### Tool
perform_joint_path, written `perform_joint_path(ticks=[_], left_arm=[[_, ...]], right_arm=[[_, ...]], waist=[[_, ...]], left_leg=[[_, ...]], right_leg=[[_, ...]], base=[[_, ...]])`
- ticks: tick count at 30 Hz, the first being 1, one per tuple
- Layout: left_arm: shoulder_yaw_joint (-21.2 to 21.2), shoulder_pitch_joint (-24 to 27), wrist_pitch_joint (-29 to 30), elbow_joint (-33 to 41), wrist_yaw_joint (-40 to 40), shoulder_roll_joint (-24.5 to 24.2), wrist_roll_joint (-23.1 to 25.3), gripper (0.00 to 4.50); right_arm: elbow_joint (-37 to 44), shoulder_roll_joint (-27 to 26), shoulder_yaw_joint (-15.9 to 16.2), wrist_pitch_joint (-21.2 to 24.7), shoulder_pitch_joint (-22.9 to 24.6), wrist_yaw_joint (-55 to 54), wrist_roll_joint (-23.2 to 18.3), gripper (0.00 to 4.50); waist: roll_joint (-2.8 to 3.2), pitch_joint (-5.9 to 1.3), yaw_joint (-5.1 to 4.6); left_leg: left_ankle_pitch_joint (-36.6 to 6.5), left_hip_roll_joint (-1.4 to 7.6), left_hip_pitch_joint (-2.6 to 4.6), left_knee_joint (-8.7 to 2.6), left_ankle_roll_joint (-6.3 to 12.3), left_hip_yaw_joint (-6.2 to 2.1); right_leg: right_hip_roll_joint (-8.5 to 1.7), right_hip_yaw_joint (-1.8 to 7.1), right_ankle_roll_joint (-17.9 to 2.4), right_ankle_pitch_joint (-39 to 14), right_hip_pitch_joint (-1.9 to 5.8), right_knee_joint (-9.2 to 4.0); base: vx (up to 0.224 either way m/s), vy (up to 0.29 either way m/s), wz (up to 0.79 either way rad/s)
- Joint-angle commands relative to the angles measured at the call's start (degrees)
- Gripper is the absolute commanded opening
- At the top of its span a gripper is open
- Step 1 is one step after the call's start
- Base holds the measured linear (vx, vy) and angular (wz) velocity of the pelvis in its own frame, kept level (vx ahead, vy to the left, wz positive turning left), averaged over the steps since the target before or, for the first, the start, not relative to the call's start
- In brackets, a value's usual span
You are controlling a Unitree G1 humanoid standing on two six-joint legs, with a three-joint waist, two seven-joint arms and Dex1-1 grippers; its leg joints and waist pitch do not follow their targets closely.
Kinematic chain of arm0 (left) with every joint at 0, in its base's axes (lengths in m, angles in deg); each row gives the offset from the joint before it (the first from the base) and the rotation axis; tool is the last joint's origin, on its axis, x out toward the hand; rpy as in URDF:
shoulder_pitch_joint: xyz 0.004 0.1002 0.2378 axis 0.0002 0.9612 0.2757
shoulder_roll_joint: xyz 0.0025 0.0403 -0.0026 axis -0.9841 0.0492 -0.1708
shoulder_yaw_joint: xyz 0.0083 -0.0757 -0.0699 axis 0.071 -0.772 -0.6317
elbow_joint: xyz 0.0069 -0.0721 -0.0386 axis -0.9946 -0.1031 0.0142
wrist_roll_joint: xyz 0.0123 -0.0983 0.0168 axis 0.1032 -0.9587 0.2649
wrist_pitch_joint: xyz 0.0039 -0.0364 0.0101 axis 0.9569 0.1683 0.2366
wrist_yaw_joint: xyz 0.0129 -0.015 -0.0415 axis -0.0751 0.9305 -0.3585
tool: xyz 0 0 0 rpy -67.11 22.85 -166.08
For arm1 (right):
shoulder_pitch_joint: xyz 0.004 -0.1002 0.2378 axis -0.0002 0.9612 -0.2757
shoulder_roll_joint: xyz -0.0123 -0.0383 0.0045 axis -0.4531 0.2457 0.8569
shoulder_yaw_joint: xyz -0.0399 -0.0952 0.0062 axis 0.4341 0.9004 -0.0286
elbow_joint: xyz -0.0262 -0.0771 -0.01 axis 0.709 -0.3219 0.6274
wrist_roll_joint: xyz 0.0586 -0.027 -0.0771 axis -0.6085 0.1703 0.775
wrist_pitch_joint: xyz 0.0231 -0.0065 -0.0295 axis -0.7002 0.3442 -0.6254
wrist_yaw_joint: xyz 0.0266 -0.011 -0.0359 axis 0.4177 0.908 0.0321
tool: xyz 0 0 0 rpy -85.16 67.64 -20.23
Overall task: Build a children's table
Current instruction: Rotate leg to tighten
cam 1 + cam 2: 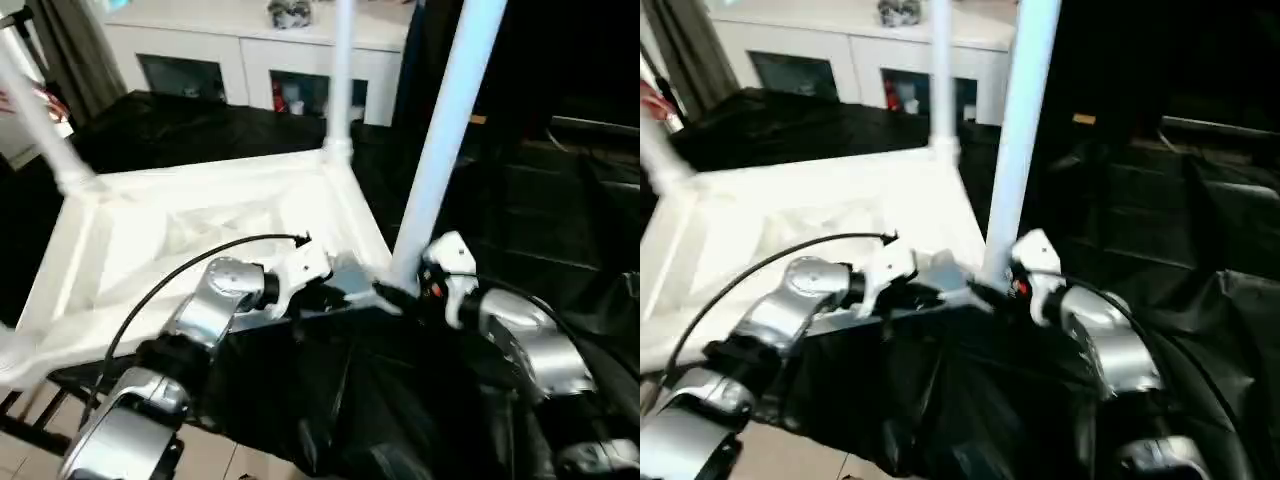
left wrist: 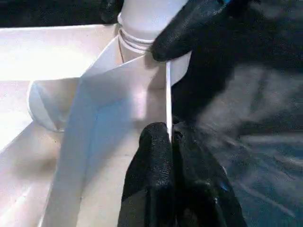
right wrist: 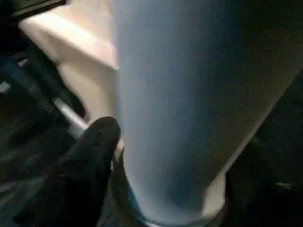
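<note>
The children's table [image 1: 200,230] lay upside down on a surface draped in black sheeting [image 1: 330,400], its ribbed underside facing up and its white legs rising from the round corner sockets. The nearest leg [image 1: 440,130] stood at the corner closest to the robot, between the two arms; a second leg [image 1: 343,70] rose at the far corner, and a third [image 1: 35,120] leaned up at the left side of the top.

The left claw [image 2: 171,135] was closed on the thin upright rim of the table top, just beside the nearest corner socket, its two black fingers [image 2: 151,161] pressed together with the white edge pinched between them. In the left wrist view, a black fingertip of the other arm rested against the collar at the foot of the nearest leg.

The right claw [image 1: 395,295] sat at the base of the nearest leg with its fingers spread around the tube; in the right wrist view one black finger [image 3: 90,161] lay along the side of the leg just above the socket. Whether it pressed firmly on the leg could not be told.

Behind the table stood a white cabinet [image 1: 250,50] with glass doors
</note>
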Motion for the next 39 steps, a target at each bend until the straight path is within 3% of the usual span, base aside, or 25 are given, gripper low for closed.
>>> perform_joint_path(ticks=[1,6,8,14,15,22,25,26,27,29,30,31,35,39], left_arm=[[0.7,-0.1,-1.4,2.8,2.7,-0.6,-1.3,0.00],[0.5,0.3,-1.2,3.6,4.4,-1.8,-1.8,0.00],[0.5,0.5,-1.0,3.9,5.1,-2.2,-2.1,0.00],[0.7,1.2,-0.2,5.0,7.0,-2.8,-2.7,0.00],[0.7,1.4,-0.1,5.2,7.0,-2.9,-2.7,0.00],[0.1,2.3,1.0,6.5,6.0,-2.7,-3.1,0.00],[-0.8,1.6,1.7,5.8,2.8,-1.4,-2.9,0.00],[-2.2,0.1,2.6,4.2,-3.2,0.9,-2.1,0.00],[-2.4,-0.2,2.7,3.8,-4.4,1.3,-1.8,0.00],[-3.0,-1.9,3.7,1.4,-11.4,4.2,-0.2,0.00],[-3.0,-1.9,3.7,1.4,-11.4,4.2,-0.2,0.00],[-3.0,-2.3,3.8,0.9,-12.8,4.9,0.2,0.00],[-3.6,-4.6,6.3,-1.6,-21.7,9.8,1.3,0.00],[-3.7,-5.5,6.3,-3.2,-25.1,12.5,2.0,0.00]], right_arm=[[2.8,1.5,3.6,1.4,1.7,6.8,-1.9,2.82],[4.5,3.9,4.2,1.6,2.3,11.1,-3.0,2.66],[4.7,4.4,4.3,1.5,2.4,12.5,-3.2,2.65],[5.6,5.4,4.9,1.9,2.7,15.4,-3.9,2.64],[5.9,5.5,5.1,2.1,2.9,15.6,-4.2,2.64],[6.2,4.3,5.5,2.3,4.1,14.9,-4.1,2.63],[5.4,2.4,4.5,2.4,4.1,11.5,-3.8,2.63],[3.0,-0.9,3.1,2.1,3.4,3.9,-2.1,2.63],[2.4,-1.5,2.8,1.9,3.2,2.4,-1.7,2.63],[-1.4,-6.3,0.4,1.8,1.7,-8.2,-0.2,2.63],[-1.4,-6.3,0.4,1.8,1.7,-8.2,-0.2,2.63],[-2.2,-7.5,-0.3,2.1,1.4,-10.6,-0.2,2.63],[-7.0,-14.9,-3.2,3.2,-1.1,-25.0,1.6,2.63],[-9.8,-19.4,-4.5,3.7,-3.7,-31.0,2.4,2.63]], waist=[[-0.43,-3.22,0.28],[-0.40,-3.32,1.04],[-0.19,-3.29,1.09],[-0.55,-3.41,1.24],[-0.82,-3.40,1.17],[-0.57,-3.39,1.31],[-0.58,-3.35,1.19],[-0.62,-3.34,1.17],[-0.65,-3.14,0.72],[-0.65,-3.19,0.51],[-0.81,-3.08,-0.01],[-0.85,-3.16,0.01],[-0.87,-3.26,-0.36],[-0.68,-3.28,-0.49]], left_leg=[[-11.3,3.57,0.65,-3.91,5.11,-1.20],[-10.3,3.67,0.74,-3.79,4.99,-1.11],[-10.6,3.61,0.68,-3.82,4.82,-1.16],[-9.3,3.59,0.57,-3.69,5.18,-1.16],[-9.4,3.60,0.58,-3.66,5.35,-1.09],[-9.5,3.54,0.60,-3.67,4.93,-1.16],[-9.6,3.47,0.55,-3.70,4.68,-1.18],[-9.9,3.43,0.59,-3.72,4.58,-1.20],[-10.6,3.30,0.59,-3.79,3.89,-1.16],[-11.6,3.18,0.84,-3.81,2.64,-1.29],[-12.4,3.05,0.65,-4.01,1.90,-1.47],[-12.4,3.00,0.68,-3.96,1.87,-1.49],[-11.8,2.89,0.79,-3.88,2.17,-1.39],[-11.3,2.86,0.78,-3.85,2.37,-1.36]], right_leg=[[-4.20,2.59,-14.1,-11.7,2.93,-3.44],[-4.25,2.66,-14.1,-11.1,2.79,-3.26],[-4.28,2.61,-14.1,-11.4,2.85,-3.29],[-4.32,2.57,-14.2,-10.3,3.03,-3.08],[-4.32,2.57,-14.2,-10.6,2.97,-3.17],[-4.32,2.57,-13.6,-12.1,2.90,-3.27],[-4.31,2.58,-13.7,-11.8,2.88,-3.28],[-4.32,2.54,-13.6,-12.4,2.91,-3.34],[-4.29,2.60,-13.3,-14.1,2.59,-3.64],[-4.32,2.56,-12.5,-17.0,2.51,-3.88],[-4.29,2.46,-11.9,-18.7,2.64,-4.03],[-4.34,2.46,-11.1,-19.4,2.78,-4.22],[-4.26,2.54,-11.1,-18.2,2.55,-4.25],[-4.25,2.59,-11.3,-17.0,2.55,-4.19]], base=[[0.000,0.000,0.00],[0.000,0.000,0.00],[0.000,0.000,0.00],[0.000,0.000,0.00],[0.000,0.000,0.00],[0.000,0.000,0.00],[0.000,0.000,0.00],[0.000,0.000,0.00],[0.000,0.000,0.00],[0.000,0.000,0.00],[0.000,0.000,0.00],[0.000,0.000,0.00],[0.000,0.000,0.00],[0.000,0.000,0.00]])
